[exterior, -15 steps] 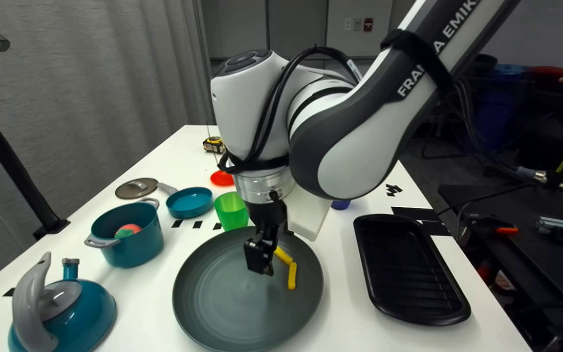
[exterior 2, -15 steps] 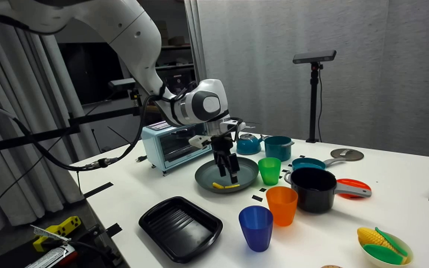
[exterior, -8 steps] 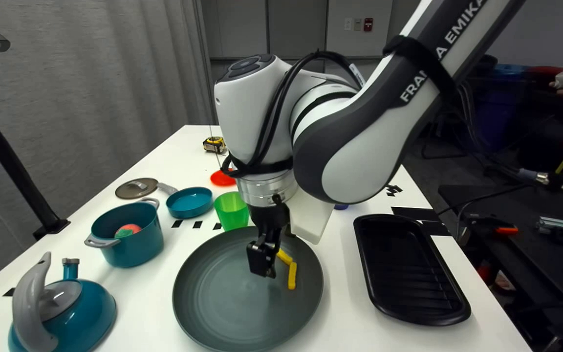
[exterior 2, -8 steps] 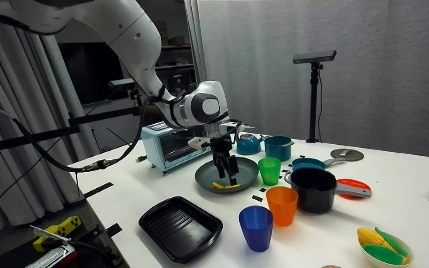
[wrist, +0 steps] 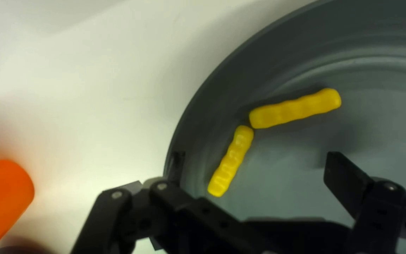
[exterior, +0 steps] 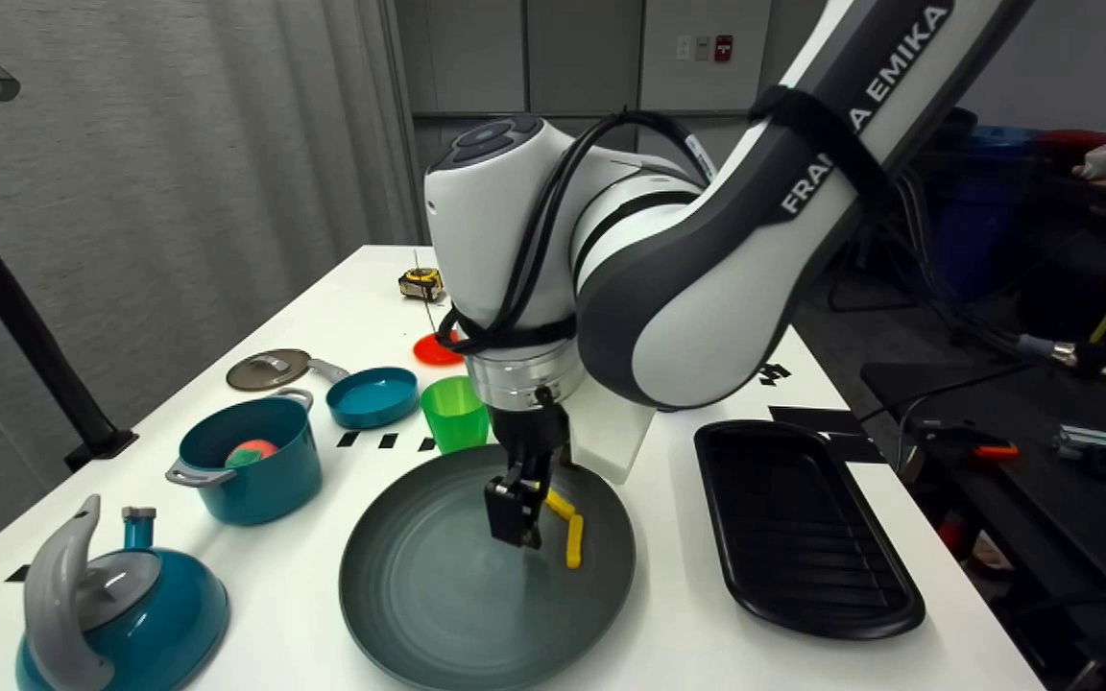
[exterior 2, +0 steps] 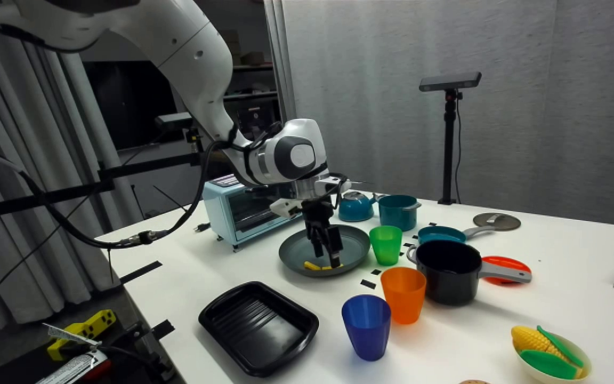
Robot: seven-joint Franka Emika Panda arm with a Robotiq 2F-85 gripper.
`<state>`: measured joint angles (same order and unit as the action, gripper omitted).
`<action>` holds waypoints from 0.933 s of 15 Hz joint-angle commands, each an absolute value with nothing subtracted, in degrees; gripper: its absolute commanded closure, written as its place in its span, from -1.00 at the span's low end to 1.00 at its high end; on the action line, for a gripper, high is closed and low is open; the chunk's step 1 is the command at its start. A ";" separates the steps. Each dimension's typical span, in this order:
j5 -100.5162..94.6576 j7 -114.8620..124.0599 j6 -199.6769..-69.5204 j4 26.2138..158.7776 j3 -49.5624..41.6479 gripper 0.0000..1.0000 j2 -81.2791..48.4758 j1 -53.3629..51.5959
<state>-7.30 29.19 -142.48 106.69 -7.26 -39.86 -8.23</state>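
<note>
1. Over the dark grey plate (exterior: 419, 595), we see the gripper (wrist: 256, 162) with its jaws spread wide; in the wrist view one of its fingers (wrist: 345, 178) is above the plate's floor, the other in line with the rim. We cannot tell whether either touches it.
2. Between and just beyond those fingers, we find the left yellow stick (wrist: 230, 161) and the right yellow stick (wrist: 294, 108) lying on the plate, ends almost meeting.
3. Just beside the plate's far rim in an exterior view, we see the green cup (exterior: 455, 413); to the right, white table (exterior: 668, 614) separates the plate from the ridged black tray (exterior: 803, 528), near the table's edge; to the left, more table reaches to the teal kettle (exterior: 169, 614).
4. Far and left of the plate, the teal pot (exterior: 270, 485) holds a red and green piece (exterior: 252, 452).
5. At near right in an exterior view, a pale bowl (exterior 2: 579, 349) holds toy corn (exterior 2: 533, 341); the orange cup (exterior 2: 404, 298) and blue cup (exterior 2: 366, 330) stand upright; the black pot (exterior 2: 448, 288) is too dark inside for us to read.
</note>
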 commanded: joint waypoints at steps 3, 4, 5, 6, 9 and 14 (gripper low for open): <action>-4.52 27.03 -145.47 105.51 -6.81 -1.00 -41.00 -7.02; -4.24 26.88 -145.72 105.34 -6.78 -1.00 -41.17 -6.82; -4.01 26.80 -145.98 105.26 -6.81 -1.00 -41.35 -6.67; -3.86 26.67 -146.14 105.20 -6.86 -1.00 -41.53 -6.49; -3.74 26.20 -146.43 105.02 -6.95 -1.00 -42.33 -5.85; -3.80 28.55 -146.81 105.90 -6.28 -1.00 -42.31 -8.52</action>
<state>-5.96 29.11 -145.04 106.03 -6.62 -41.64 -7.51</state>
